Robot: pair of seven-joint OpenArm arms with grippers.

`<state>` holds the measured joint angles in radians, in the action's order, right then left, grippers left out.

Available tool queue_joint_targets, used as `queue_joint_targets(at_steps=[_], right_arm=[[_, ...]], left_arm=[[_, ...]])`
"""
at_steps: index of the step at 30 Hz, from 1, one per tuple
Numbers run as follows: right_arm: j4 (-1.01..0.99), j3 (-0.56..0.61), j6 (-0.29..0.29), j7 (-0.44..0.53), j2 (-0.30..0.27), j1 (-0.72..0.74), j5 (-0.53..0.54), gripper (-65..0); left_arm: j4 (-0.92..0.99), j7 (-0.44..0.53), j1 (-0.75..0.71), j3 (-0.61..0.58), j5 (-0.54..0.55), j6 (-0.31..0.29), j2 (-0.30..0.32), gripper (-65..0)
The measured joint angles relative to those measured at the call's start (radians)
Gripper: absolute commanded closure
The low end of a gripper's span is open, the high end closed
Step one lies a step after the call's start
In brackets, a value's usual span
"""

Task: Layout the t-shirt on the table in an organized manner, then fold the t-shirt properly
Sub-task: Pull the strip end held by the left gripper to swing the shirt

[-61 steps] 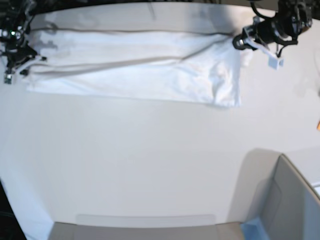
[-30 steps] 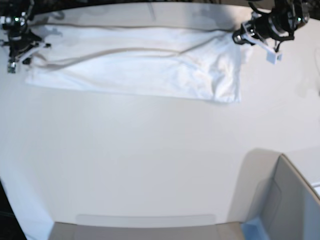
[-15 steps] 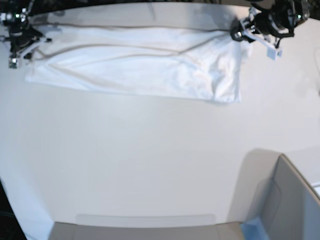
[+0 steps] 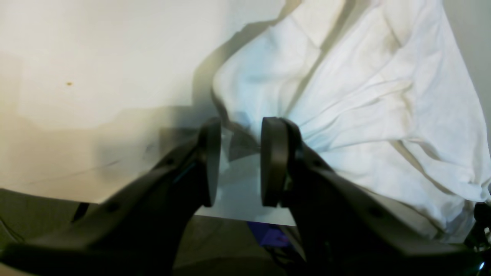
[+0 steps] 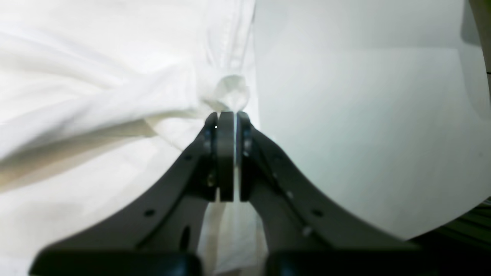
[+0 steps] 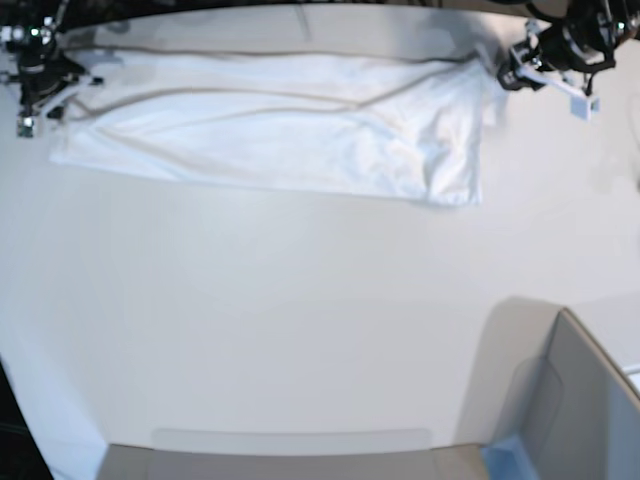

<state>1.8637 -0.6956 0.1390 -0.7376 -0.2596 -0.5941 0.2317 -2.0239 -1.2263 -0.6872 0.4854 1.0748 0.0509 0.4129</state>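
White cloth t-shirt [image 6: 270,120] soft, creased; table [image 6: 300,330] smooth, matt

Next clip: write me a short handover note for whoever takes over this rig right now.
Left end effector: open, just beside the t-shirt, holding nothing.
Right end effector: shut on the t-shirt's edge at its other end.
T-shirt: stretched as a long band along the far side of the table, wrinkled near the left arm.
Done: rough spreading, one end let go.
Left: release the other end, smooth the wrinkles, then fold.
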Motion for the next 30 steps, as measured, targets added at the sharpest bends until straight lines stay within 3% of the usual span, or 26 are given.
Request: queue_joint_targets(at_steps=[5, 9, 18, 22, 30], right_arm=[[0.000, 0.001, 0.000, 0.000, 0.000, 0.002, 0.000, 0.0], [0.000, 0.002, 0.000, 0.000, 0.002, 0.002, 0.000, 0.0], [-0.001, 0.092, 0.000, -0.002, 0.002, 0.007, -0.001, 0.0], [-0.001, 0.111, -0.004, 0.000, 0.018, 0.008, -0.001, 0.0], [0.000, 0.134, -0.004, -0.004, 0.029, 0.035, -0.003, 0.0]], left_arm=[[-0.002, -0.008, 0.039, -0.003, 0.267, -0.014, -0.003, -12.3], [0.000, 0.015, 0.178, -0.055, 0.325, -0.014, 0.001, -9.5], [0.058, 0.001, 0.364, -0.377, 0.092, 0.000, -0.005, -9.4], [0.195, 0.019, 0.397, -0.378, -0.032, 0.003, -0.040, -9.4], [0.412, 0.058, 0.564, -0.385, -0.133, -0.016, -0.094, -9.4]])
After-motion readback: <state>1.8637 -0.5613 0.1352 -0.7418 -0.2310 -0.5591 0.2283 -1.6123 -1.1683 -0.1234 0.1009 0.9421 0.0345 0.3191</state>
